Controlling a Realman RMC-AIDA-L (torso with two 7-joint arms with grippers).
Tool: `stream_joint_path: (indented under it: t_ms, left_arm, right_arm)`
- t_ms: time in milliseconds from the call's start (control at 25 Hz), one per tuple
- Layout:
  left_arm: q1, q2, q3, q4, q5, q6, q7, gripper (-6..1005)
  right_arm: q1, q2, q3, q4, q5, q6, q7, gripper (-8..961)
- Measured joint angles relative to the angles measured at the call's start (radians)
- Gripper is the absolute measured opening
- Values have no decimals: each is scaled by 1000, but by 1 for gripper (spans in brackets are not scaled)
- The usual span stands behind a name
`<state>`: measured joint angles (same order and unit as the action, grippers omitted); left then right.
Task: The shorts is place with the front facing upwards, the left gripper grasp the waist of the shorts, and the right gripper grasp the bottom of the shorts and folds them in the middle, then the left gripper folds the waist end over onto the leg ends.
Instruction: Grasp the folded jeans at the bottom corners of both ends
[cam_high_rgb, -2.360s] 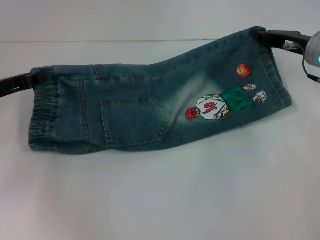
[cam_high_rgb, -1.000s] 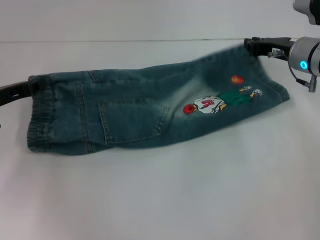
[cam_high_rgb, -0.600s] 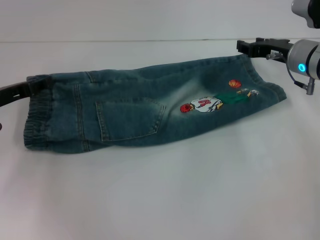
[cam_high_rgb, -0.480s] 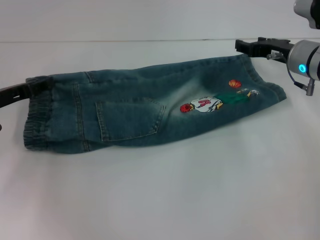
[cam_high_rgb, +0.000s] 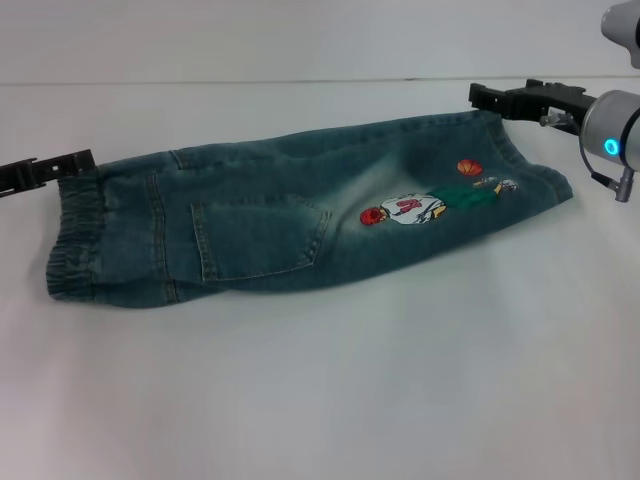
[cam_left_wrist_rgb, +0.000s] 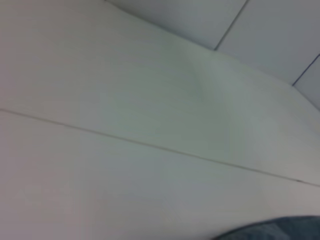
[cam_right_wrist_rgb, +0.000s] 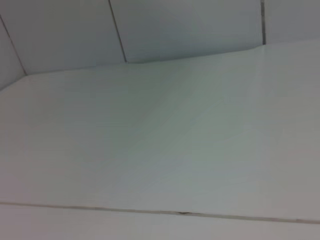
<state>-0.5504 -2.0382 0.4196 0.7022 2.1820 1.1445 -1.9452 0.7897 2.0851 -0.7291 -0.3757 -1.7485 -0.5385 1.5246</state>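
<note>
One pair of shorts (cam_high_rgb: 300, 225) lies folded lengthwise mid-bench (cam_high_rgb: 330, 390), pocket and print up, two grippers at its far corners. White bench, white wall behind. Left gripper (cam_high_rgb: 82, 158), earlier clamped on the waist (cam_high_rgb: 72, 240), now sits just off it; its finger state is unclear, as is the right gripper's (cam_high_rgb: 480, 97) by the leg ends (cam_high_rgb: 545, 180).

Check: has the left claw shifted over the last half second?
Yes. The left claw now sits off the waist, farther back than before, judged against the table's back edge.

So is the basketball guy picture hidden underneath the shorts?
No, the basketball-player print faces up on the shorts, near the leg ends.
</note>
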Motion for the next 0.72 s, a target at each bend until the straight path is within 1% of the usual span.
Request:
stream_joint_path:
  t_ms: [40, 80, 120, 240, 320, 360, 400, 520, 640, 680, 720]
  left_arm:
    - [-2, 9, 0, 4, 13, 15, -20, 873]
    - [-12, 21, 1, 33, 82, 47, -82, 887]
    - [-19, 24, 1, 57, 125, 65, -118, 901]
    - [-29, 32, 1, 108, 191, 128, -197, 900]
    - [-33, 45, 1, 141, 215, 198, -248, 900]
    - [-37, 60, 1, 179, 247, 274, -308, 900]
    - [-37, 60, 1, 179, 247, 274, -308, 900]
    - [-47, 73, 1, 225, 323, 366, -406, 899]
    - [-67, 86, 1, 236, 399, 458, -466, 899]
    - [-79, 93, -2, 237, 436, 508, -487, 899]
    - [-79, 93, -2, 237, 436, 508, -487, 898]
  right_arm:
    - [-1, 0, 1, 0, 3, -2, -3, 912]
    - [-2, 0, 2, 0, 5, -6, -6, 938]
    - [-2, 0, 3, 0, 5, -8, -8, 937]
    - [-8, 0, 3, -2, 10, -15, -9, 932]
    - [-15, 0, 3, -6, 24, -20, -14, 931]
    - [-19, 0, 3, -6, 37, -27, -21, 931]
    - [-24, -1, 3, -7, 50, -36, -29, 931]
    - [-42, -3, 4, -8, 100, -64, -56, 931]
    - [-62, -6, 5, -8, 147, -92, -85, 931]
    - [-67, -7, 5, -8, 158, -101, -92, 931]
    - [-72, -7, 5, -8, 167, -109, -99, 931]
